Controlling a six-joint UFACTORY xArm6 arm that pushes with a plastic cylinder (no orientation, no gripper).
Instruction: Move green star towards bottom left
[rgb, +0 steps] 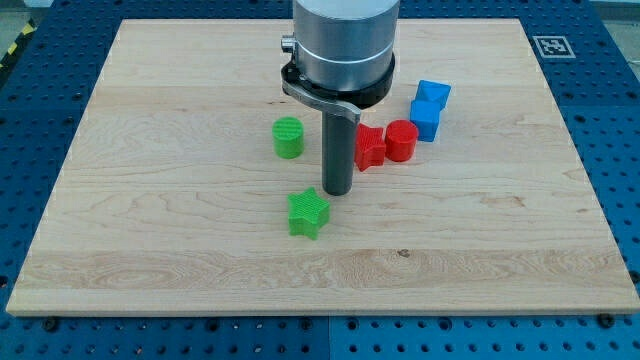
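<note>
- My tip (337, 192) is at the lower end of the dark rod. There is no claw here, so nothing can be apart, together or clamped; the rod can only push.
- The tip stands just beside the green star (308, 213), at its upper right side. I cannot tell if it is touching the star or only very near.
- The green star lies a little below the middle of the wooden board (150, 240), with free wood toward the view's bottom left.
- To do the step well, I think the tip should stay behind the star on the upper right side and push in a straight line through its middle, slowly. If the push goes off the middle, the star may turn and slip away from the rod.
- The green cylinder (288, 137) is at the upper left of the star, outside the path, in my judgement.
- Count: two green blocks, the star and the cylinder.
- Two red blocks (386, 143), touching, at the right of the rod.
- Two blue blocks (428, 108), close together, further right.
</note>
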